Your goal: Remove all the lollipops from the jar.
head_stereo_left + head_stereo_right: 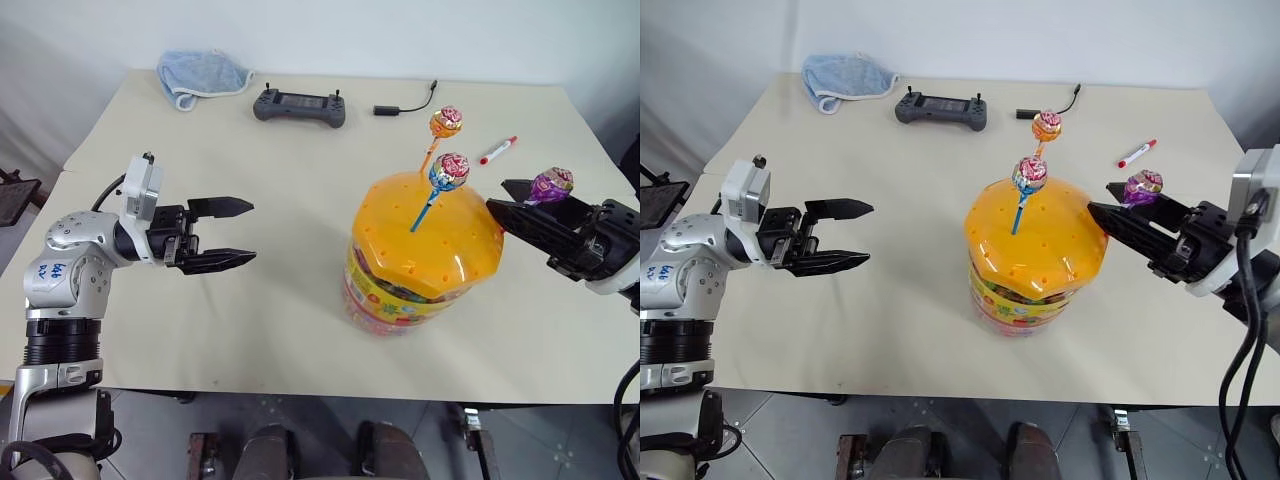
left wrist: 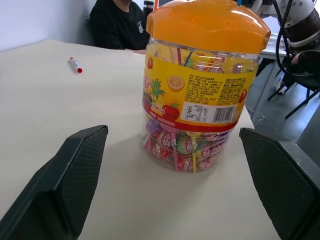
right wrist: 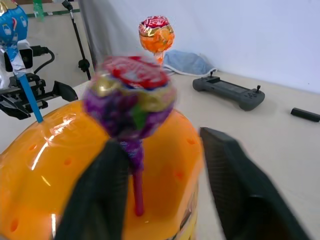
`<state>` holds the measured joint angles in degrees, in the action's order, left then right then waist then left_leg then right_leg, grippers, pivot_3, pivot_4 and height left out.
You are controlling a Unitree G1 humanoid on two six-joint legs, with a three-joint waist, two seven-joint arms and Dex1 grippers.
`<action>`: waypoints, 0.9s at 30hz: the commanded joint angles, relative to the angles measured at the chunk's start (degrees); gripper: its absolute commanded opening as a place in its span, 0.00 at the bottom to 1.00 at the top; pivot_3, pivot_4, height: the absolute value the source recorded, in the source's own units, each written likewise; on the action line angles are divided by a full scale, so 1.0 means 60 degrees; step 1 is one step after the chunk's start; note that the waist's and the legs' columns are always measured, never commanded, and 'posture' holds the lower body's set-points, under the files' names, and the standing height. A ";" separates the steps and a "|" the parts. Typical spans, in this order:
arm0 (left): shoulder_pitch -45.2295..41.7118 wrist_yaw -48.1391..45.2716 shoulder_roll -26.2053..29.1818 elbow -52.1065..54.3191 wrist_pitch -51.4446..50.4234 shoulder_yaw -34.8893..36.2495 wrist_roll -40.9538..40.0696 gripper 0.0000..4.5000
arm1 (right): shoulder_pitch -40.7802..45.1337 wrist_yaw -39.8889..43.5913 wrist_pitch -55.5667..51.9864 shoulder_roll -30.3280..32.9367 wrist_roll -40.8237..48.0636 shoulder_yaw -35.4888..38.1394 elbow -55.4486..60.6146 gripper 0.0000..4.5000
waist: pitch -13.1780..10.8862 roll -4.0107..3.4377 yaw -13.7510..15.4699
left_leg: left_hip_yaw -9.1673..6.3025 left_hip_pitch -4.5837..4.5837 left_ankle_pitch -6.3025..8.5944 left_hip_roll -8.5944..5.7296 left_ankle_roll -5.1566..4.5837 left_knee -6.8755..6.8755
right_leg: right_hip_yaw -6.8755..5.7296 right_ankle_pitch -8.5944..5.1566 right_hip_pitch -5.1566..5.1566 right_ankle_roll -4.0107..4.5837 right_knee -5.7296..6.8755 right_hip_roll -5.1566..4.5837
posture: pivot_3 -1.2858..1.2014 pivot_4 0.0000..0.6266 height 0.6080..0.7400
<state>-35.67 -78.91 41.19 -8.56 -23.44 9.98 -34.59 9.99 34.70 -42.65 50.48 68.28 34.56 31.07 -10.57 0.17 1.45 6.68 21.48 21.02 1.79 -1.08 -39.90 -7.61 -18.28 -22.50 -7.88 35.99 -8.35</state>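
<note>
Our right gripper (image 1: 512, 203), at the jar's (image 1: 420, 255) three o'clock, closes narrowly around the upright purple lollipop (image 1: 551, 184); our left gripper (image 1: 232, 234) waits wide.

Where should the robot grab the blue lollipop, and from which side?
Grip the blue lollipop by its thin stick, just below the candy. The stick leans out of the orange lid with open air around it, so probably come in level from the side and pull along the stick's lean.
</note>
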 commanded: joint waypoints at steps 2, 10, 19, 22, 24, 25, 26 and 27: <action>0.0137 0.0031 0.0012 0.0444 0.0129 0.0197 -0.0236 1.00 | 0.0187 -0.0203 0.0192 0.0104 0.0335 0.0345 0.0231 0.08 | 0.0000 0.0000 0.0000 | 0.0000 0.0002 0.0001 0.0000 -0.0002 -0.0003 | 0.0001 0.0000 0.0000 0.0000 0.0000 0.0000 | 0.52 0.24 1.00; 0.0081 0.0002 -0.0069 0.0397 0.0222 0.0234 -0.0290 1.00 | 0.0868 -0.0980 0.0068 0.0681 0.1146 0.0617 0.0097 0.01 | 0.0000 0.0000 -0.0017 | -0.0001 0.0003 0.0002 0.0002 -0.0003 -0.0007 | 0.0001 0.0000 -0.0001 -0.0001 0.0002 -0.0001 | 0.52 0.24 1.00; -0.0007 0.0032 -0.0152 0.0362 0.0422 0.0383 -0.0449 1.00 | 0.2449 -0.2001 -0.0052 0.1626 0.0355 0.0518 -0.1863 0.01 | 0.0001 0.0001 -0.0009 | 0.0001 0.0007 0.0007 0.0001 -0.0008 -0.0011 | 0.0000 0.0000 -0.0001 -0.0001 0.0003 -0.0006 | 0.52 0.24 1.00; 0.0027 0.0021 -0.0123 0.0382 0.0494 0.0403 -0.0433 1.00 | 0.2267 -0.1963 -0.0302 0.2116 -0.0645 0.0240 -0.2796 0.01 | 0.0001 0.0001 -0.0012 | 0.0001 0.0008 0.0008 0.0000 -0.0009 -0.0011 | -0.0001 0.0000 -0.0002 -0.0001 0.0002 -0.0006 | 0.52 0.24 1.00; 0.0091 0.0048 -0.0084 0.0487 0.0494 0.0463 -0.0480 1.00 | 0.1982 -0.2047 -0.0676 0.2623 -0.1701 -0.0320 -0.3715 0.01 | 0.0001 0.0001 -0.0012 | 0.0005 0.0009 0.0008 0.0000 -0.0011 -0.0011 | 0.0001 0.0001 -0.0003 -0.0001 0.0002 -0.0007 | 0.52 0.24 1.00; 0.0120 0.0068 -0.0061 0.0561 0.0467 0.0491 -0.0517 1.00 | 0.1821 -0.1994 -0.0850 0.2772 -0.2074 -0.0601 -0.4089 0.01 | 0.0002 0.0003 -0.0012 | 0.0006 0.0010 0.0009 0.0000 -0.0012 -0.0011 | 0.0000 0.0001 -0.0003 -0.0002 0.0001 -0.0008 | 0.52 0.24 1.00; 0.0138 0.0079 -0.0036 0.0615 0.0447 0.0520 -0.0547 1.00 | 0.1652 -0.1874 -0.1049 0.2928 -0.2443 -0.0959 -0.4439 0.01 | 0.0004 0.0006 -0.0015 | 0.0005 0.0010 0.0009 0.0000 -0.0012 -0.0011 | -0.0001 0.0001 -0.0003 -0.0003 0.0001 -0.0008 | 0.52 0.24 1.00; 0.0127 0.0099 -0.0019 0.0659 0.0420 0.0537 -0.0569 1.00 | 0.1502 -0.1704 -0.1207 0.3026 -0.2755 -0.1288 -0.4729 0.01 | 0.0004 0.0006 -0.0018 | 0.0005 0.0011 0.0009 0.0001 -0.0012 -0.0010 | -0.0001 0.0001 -0.0003 -0.0003 0.0000 -0.0008 | 0.52 0.24 1.00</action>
<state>-35.05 -78.41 40.23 -7.21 -21.14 11.43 -36.39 19.62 23.32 -48.36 67.32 55.04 28.51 4.77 -10.55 0.20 1.34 6.73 21.55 21.07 1.80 -1.15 -39.96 -7.61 -18.27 -22.52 -7.90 35.99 -8.40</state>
